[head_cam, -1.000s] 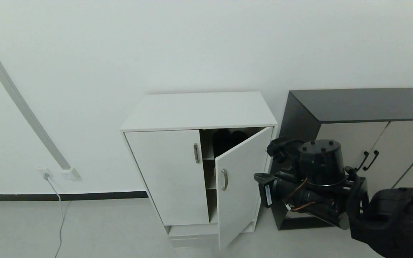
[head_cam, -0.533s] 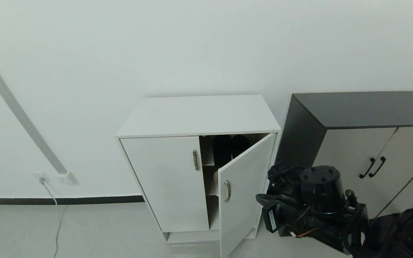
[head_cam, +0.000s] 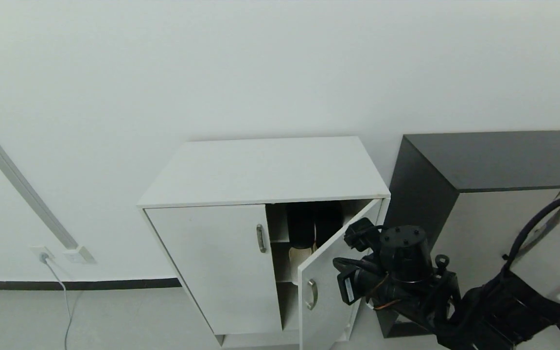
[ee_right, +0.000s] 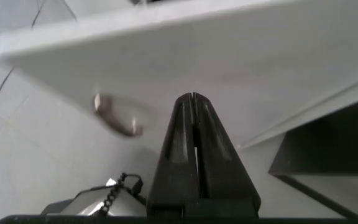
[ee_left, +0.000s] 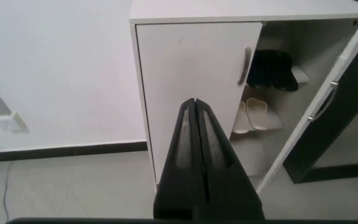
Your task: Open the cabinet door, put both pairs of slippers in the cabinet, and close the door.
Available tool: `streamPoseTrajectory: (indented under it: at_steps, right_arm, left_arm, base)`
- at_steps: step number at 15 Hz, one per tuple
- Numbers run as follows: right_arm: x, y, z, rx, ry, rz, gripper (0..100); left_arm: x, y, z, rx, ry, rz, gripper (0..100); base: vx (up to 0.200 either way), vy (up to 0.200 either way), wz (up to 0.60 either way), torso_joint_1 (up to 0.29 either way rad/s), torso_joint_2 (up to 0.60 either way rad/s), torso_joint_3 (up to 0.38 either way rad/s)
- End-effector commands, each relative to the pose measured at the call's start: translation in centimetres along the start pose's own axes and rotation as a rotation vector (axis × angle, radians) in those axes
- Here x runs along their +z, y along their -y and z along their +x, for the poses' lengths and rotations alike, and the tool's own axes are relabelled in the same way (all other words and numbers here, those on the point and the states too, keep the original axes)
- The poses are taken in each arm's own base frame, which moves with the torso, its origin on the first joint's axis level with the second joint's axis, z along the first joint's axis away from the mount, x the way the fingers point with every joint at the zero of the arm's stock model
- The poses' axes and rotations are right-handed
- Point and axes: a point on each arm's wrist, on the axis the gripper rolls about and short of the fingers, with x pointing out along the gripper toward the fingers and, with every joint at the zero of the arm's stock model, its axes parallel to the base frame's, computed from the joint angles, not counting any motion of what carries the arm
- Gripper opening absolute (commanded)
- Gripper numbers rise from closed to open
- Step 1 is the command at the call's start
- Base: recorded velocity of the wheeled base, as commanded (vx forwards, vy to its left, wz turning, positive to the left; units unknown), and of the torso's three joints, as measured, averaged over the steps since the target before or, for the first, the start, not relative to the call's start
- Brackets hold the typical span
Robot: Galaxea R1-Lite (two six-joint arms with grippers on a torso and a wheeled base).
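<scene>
Right wrist view: right gripper (ee_right: 193,98) has its fingers pressed together and holds nothing. Its tip is right at the outer face of the right door (ee_right: 229,56), near the metal handle (ee_right: 118,119); can't tell if it actually touches. Left wrist view: left gripper (ee_left: 194,104) also closed flat and empty, held out in front of the white cabinet (ee_left: 247,9), well apart from it and lined up with the closed left door (ee_left: 185,62). Head view: right arm (head_cam: 401,262) sits low on the right, just outside the right door. That door stands ajar, swung partway out from its hinge on the cabinet's right side. Through the gap, black slippers (head_cam: 314,221) sit on the upper shelf, and cream slippers (head_cam: 302,253) are on the shelf directly below. Both pairs are inside, in the right half of the cabinet. Dark cabinet (head_cam: 479,155) stands just right of the white one, against the same wall. Farther left on the wall: a socket (head_cam: 42,253) low down and a slanted grey conduit (head_cam: 12,170) running up from beside it.
</scene>
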Motion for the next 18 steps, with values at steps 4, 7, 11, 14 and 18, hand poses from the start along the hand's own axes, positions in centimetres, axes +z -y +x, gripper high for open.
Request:
streamPoseTrajectory:
  at_steps: [4,7,11,14,18]
  right_arm:
    - [-0.4,1.2,4.9,-0.021,0.010,0.016,0]
    - [-0.1,1.8,7.4,-0.037,0.045,0.025,0]
    - [1.0,2.8,9.0,-0.060,0.069,0.036,0]
    - [1.2,3.0,9.9,-0.066,0.086,0.039,0]
    - [2.1,3.7,10.7,-0.075,0.101,0.044,0]
  left_arm:
    - [0.0,0.0,0.0,0.000,-0.001,-0.002,0]
    - [0.0,0.0,0.0,0.000,-0.001,-0.002,0]
    - [0.0,0.0,0.0,0.000,-0.001,-0.002,0]
    - [0.0,0.0,0.0,0.000,-0.001,-0.002,0]
    - [0.0,0.0,0.0,0.000,-0.001,0.000,0]
  base:
    - [0.000,0.000,0.00,0.000,0.00,0.000]
    - [0.000,0.000,0.00,0.000,0.00,0.000]
    - [0.000,0.000,0.00,0.000,0.00,0.000]
    - [0.000,0.000,0.00,0.000,0.00,0.000]
    - [0.000,0.000,0.00,0.000,0.00,0.000]
